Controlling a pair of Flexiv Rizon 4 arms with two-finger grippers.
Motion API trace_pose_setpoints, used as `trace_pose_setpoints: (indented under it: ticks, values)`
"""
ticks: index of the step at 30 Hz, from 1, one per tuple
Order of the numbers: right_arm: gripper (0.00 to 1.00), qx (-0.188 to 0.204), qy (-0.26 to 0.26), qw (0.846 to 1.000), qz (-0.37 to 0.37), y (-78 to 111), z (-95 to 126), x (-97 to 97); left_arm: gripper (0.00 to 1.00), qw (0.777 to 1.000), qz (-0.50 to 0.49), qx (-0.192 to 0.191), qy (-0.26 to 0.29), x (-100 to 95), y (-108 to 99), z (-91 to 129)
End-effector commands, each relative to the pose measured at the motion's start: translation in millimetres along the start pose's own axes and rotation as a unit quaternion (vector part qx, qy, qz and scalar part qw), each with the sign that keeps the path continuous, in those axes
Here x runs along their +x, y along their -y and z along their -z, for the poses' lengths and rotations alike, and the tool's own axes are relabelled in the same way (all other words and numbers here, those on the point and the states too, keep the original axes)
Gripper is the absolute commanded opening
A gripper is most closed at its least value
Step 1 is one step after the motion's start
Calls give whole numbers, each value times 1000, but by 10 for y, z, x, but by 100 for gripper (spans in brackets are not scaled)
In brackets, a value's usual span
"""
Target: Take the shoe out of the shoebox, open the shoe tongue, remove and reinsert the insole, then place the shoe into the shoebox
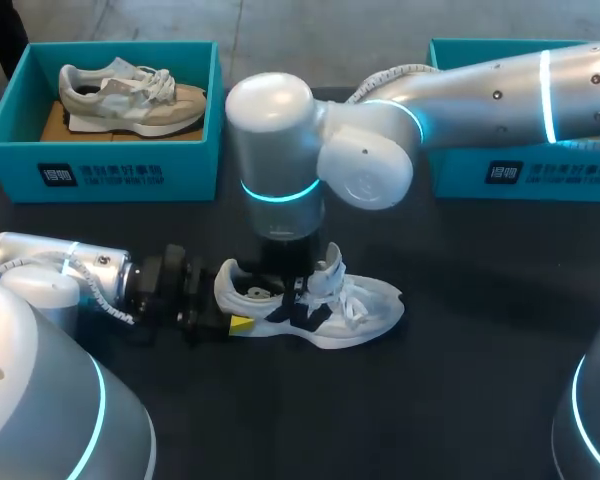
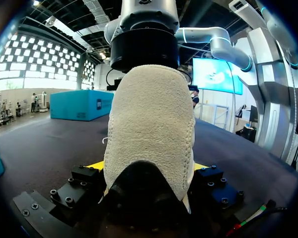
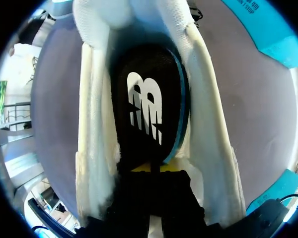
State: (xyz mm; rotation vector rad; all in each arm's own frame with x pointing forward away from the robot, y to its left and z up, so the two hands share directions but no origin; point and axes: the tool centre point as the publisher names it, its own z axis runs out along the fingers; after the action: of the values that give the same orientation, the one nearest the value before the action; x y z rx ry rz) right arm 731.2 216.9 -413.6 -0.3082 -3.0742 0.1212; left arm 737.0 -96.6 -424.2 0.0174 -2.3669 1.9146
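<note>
Shoe (image 1: 320, 305): on tabletop (image 1: 480, 380), heel pinched in my left hand (image 2: 148, 166). Right hand (image 3: 154, 169): at insole (image 3: 149, 114) midfoot; I cannot tell its grip. Best handling: peel the insole up heel-first and slowly, with the left hand bracing.

shoe (image 1: 325, 305) on table (image 1: 480, 320), second shoe (image 1: 130, 95) in shoebox (image 1: 105, 170)

White shoe (image 1: 320, 300) with black side stripes on black table (image 1: 450, 400). Inside it, black insole (image 3: 149, 109) with white logo and blue rim. Yellow-tipped fingers (image 1: 241, 323) at its heel. Behind it, teal box (image 1: 110, 170) with beige-and-grey shoe (image 1: 130, 95).
</note>
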Motion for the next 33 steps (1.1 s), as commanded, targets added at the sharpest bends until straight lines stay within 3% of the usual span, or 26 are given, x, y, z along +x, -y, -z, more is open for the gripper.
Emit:
trace_pose_setpoints:
  ticks: [1, 20, 33]
  values:
    - [0, -19, 30, 999, -3, 57, -219, 232, 0, 1000, 1, 0, 3, -11, -36, -38]
    - [0, -74, 127, 989, -1, 66, 332, 246, 0, 1000, 1, 0, 3, -11, -36, -38]
    - [0, -115, 153, 981, -8, 162, 419, 223, 0, 1000, 1, 0, 3, -11, -36, -38]
